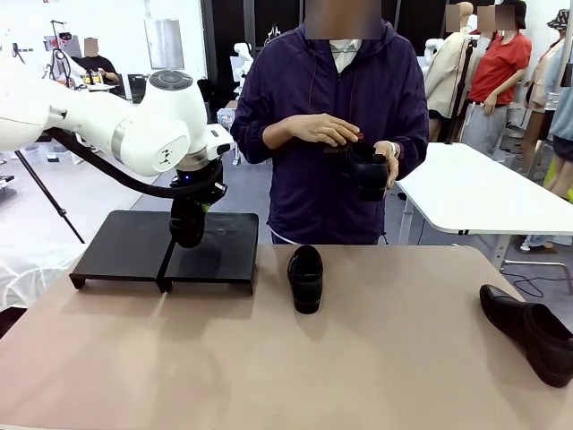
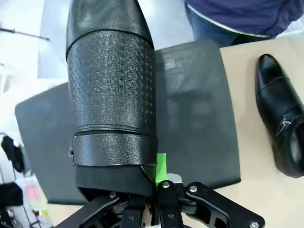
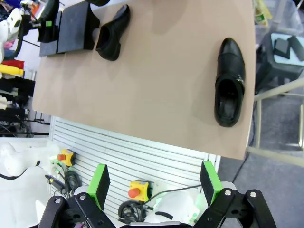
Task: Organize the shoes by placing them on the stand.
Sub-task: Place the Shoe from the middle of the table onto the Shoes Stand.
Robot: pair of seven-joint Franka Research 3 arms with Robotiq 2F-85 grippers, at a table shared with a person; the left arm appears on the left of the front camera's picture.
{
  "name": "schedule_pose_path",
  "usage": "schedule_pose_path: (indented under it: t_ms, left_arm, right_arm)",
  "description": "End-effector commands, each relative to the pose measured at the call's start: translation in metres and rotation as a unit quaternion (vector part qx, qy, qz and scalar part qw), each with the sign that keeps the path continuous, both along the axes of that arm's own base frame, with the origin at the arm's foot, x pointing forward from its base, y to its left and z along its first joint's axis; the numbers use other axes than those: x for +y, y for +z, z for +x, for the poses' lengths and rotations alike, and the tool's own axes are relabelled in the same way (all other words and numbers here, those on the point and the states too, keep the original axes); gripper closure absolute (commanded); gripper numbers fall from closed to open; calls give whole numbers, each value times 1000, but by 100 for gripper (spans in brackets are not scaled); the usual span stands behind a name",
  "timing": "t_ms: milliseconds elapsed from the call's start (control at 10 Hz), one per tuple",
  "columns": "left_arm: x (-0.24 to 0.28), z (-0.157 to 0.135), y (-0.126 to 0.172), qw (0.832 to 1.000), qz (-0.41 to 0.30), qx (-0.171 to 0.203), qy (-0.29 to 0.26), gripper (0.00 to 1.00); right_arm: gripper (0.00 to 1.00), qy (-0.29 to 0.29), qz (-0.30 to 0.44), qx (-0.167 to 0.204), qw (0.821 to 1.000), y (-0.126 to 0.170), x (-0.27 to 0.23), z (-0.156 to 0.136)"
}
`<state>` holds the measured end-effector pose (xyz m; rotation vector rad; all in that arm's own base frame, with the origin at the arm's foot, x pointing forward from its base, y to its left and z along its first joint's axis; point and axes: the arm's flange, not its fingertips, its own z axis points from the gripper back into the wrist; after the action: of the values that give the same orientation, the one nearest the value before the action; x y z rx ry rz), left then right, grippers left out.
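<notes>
Black on black, so judge by edges, not shade. Noted: left fingers (image 2: 160,166) shut tight on shoe (image 2: 111,95) at its heel end, hanging toe-down just over stand (image 1: 125,246), near seam between panels. Lower gently, tip sole flat onto one panel, clear of seam, then release. Leave right fingers (image 3: 100,184) as found: wide open, empty, clear of worktop (image 1: 269,367). Mind second shoe (image 1: 305,278) beside stand; third shoe (image 1: 528,333) near right edge; fourth shoe (image 1: 369,172) in person's hands (image 1: 327,133).
</notes>
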<state>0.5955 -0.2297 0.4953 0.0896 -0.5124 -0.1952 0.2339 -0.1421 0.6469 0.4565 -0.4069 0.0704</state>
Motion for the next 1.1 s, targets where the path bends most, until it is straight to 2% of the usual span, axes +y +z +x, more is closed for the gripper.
schedule_pose_path:
  t_ms: [0, 200, 300, 600, 700, 900, 1000]
  left_arm:
    - [1, -5, 6, 1000, -3, 11, 28, 100]
    - [0, -14, 2, 999, 25, 34, 31, 100]
    - [-1, -4, -5, 1000, 4, 19, 19, 100]
    - [-1, -4, -5, 1000, 4, 19, 19, 100]
    - [-3, -6, -10, 999, 11, 31, 19, 100]
    - [-6, 2, -19, 1000, 4, 3, 21, 100]
    - [-4, 5, -23, 1000, 7, 5, 25, 100]
  right_arm:
    - [0, 7, 0, -4, 1000, 1, 0, 0]
    - [0, 7, 0, -4, 1000, 1, 0, 0]
    - [0, 7, 0, -4, 1000, 1, 0, 0]
    - [0, 7, 0, -4, 1000, 1, 0, 0]
    - [0, 7, 0, -4, 1000, 1, 0, 0]
    - [0, 7, 0, -4, 1000, 1, 0, 0]
    - [0, 7, 0, -4, 1000, 1, 0, 0]
